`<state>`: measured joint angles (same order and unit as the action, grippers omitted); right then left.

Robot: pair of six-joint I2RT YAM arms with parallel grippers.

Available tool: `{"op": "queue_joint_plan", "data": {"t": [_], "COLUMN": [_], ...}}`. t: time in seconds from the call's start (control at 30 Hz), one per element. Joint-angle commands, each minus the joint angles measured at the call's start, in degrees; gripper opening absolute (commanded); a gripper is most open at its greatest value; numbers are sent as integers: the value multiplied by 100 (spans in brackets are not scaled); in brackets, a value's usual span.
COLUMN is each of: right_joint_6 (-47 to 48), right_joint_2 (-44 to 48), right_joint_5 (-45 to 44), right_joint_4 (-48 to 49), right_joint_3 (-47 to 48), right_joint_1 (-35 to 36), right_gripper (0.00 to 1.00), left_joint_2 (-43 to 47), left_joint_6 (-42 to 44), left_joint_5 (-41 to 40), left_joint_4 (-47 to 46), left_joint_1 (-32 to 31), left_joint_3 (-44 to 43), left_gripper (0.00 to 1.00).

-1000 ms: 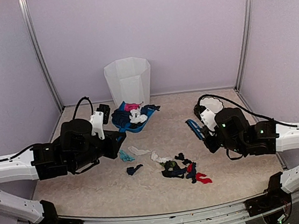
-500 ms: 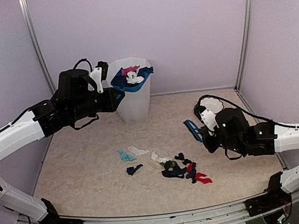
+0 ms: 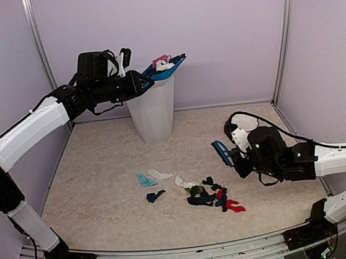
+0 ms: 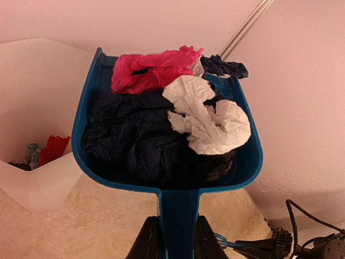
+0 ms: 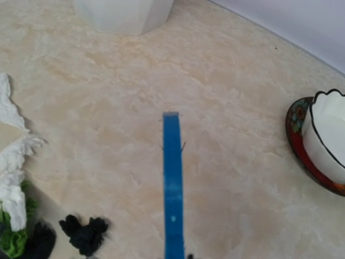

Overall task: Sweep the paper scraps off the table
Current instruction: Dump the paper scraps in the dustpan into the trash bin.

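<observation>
Left jaws clamp the dustpan [image 4: 177, 198], which I've lifted off the tabletop [image 3: 98, 188] to the bin [image 3: 153, 110] rim for tipping; my right jaws grip the brush [image 5: 172, 183] near leftover paper scraps [image 3: 200, 196].

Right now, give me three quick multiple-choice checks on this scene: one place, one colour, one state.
1. Where is the blue dustpan?
A. raised above the rim of the white bin
B. lying inside a scalloped bowl
C. hanging on the back wall

2. What colour is the brush held in the right gripper?
A. yellow
B. blue
C. white

3. What state is the dustpan in?
A. empty
B. upside down
C. loaded with paper scraps

Key:
1 A: the left gripper holds its handle, with the pan up over the bin's rim.
2 B: both the top view and the right wrist view show it blue.
3 C: pink, white and dark scraps fill the pan.
</observation>
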<state>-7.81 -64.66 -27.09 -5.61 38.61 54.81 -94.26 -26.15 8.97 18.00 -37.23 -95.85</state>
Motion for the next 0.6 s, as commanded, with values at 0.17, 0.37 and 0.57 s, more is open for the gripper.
{"op": "queue_joint_plan", "data": {"t": [0.17, 0.37, 0.57], "right_joint_6": [-312, -390, -469], "right_joint_2": [20, 66, 187], "right_joint_5": [35, -45, -53], "right_joint_4": [161, 128, 48], "right_joint_3": [-68, -79, -56], "right_joint_1": [-84, -98, -100], "right_gripper": [0, 0, 0], "left_joint_2": [-422, -701, -1026], "left_joint_6": [-2425, -4329, -5820], "left_joint_5": [2158, 2547, 2386], "left_joint_4": [-1992, -3879, -5372], "left_joint_1": [722, 965, 1025], "left_joint_3": [218, 719, 1042], "left_gripper": [0, 0, 0]}}
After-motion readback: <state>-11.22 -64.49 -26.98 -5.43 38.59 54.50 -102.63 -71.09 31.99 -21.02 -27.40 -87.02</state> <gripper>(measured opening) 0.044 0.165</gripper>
